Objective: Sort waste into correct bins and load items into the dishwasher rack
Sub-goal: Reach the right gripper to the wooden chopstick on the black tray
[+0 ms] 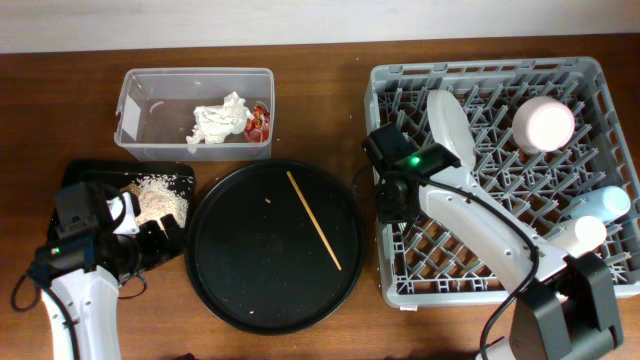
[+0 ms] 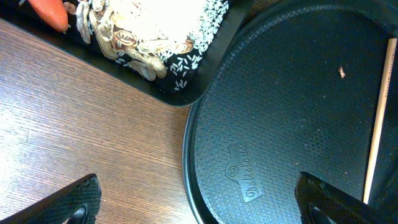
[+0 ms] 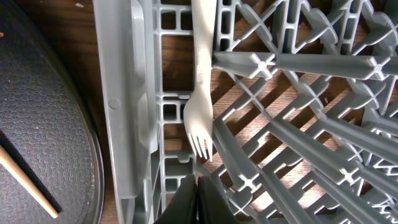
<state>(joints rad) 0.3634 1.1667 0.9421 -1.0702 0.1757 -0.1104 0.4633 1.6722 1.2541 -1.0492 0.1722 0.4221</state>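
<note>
The grey dishwasher rack (image 1: pixel 600 80) holds a pale plate (image 1: pixel 447 120) standing on edge, a cream bowl (image 1: pixel 544 123), a light blue cup (image 1: pixel 605 203) and a white cup (image 1: pixel 583 235). In the right wrist view a white plastic fork (image 3: pixel 200 106) lies in the rack (image 3: pixel 124 106) by its left wall. My right gripper (image 3: pixel 199 199) is shut and empty just behind the tines, over the rack's left edge (image 1: pixel 390 205). The clear tub (image 1: pixel 140 110) holds the white napkin (image 1: pixel 215 122) and red wrapper (image 1: pixel 259 120). The shallow black tray (image 1: pixel 90 172) holds food scraps (image 2: pixel 149 31) and the carrot (image 2: pixel 53 12). My left gripper (image 2: pixel 202 208) is open and empty.
A large round black tray (image 1: pixel 275 245) lies between the bins and the rack, with a thin wooden stick (image 1: pixel 315 220) and a few crumbs on it. My left gripper (image 1: pixel 158 240) straddles its left rim, beside the shallow tray's corner.
</note>
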